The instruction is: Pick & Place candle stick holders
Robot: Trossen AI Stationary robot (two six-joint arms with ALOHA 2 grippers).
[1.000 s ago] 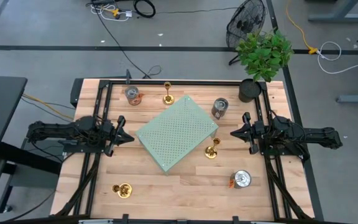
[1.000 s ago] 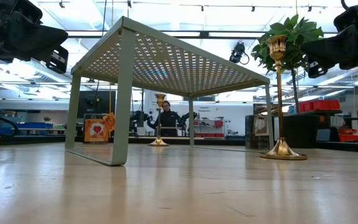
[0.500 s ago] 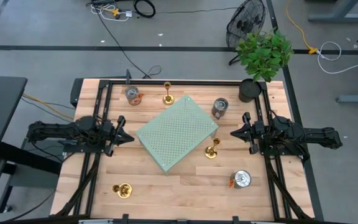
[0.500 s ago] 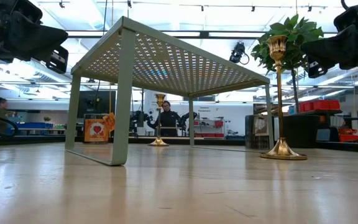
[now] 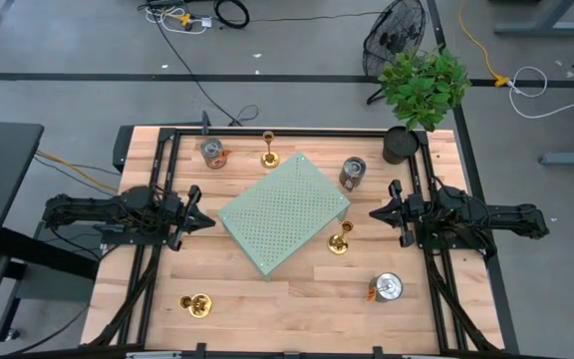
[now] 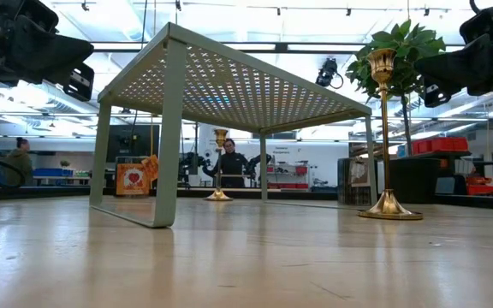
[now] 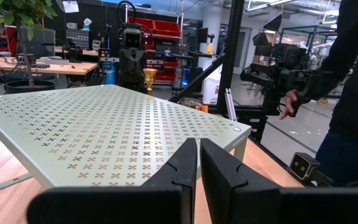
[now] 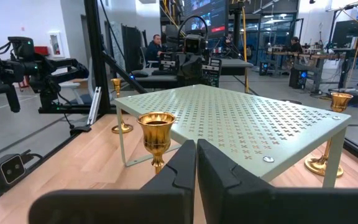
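Three gold candle stick holders stand upright on their round bases on the wooden table. One (image 5: 269,152) is at the far edge, one (image 5: 340,241) is beside the green riser's right near corner, and one (image 5: 197,304) is near the front left. My left gripper (image 5: 210,221) waits shut at the left, pointing level at the riser. My right gripper (image 5: 373,212) waits shut at the right, facing the closest holder (image 8: 156,134). The other two also show in the right wrist view, the front-left holder (image 8: 120,106) and the far holder (image 8: 328,134). Neither gripper touches anything.
A pale green perforated riser (image 5: 282,214) stands on legs mid-table, turned at an angle. Three tin cans stand around it: far left (image 5: 212,153), far right (image 5: 353,172), near right (image 5: 387,288). A potted plant (image 5: 422,90) is at the far right corner. A person (image 7: 353,93) stands beyond the table.
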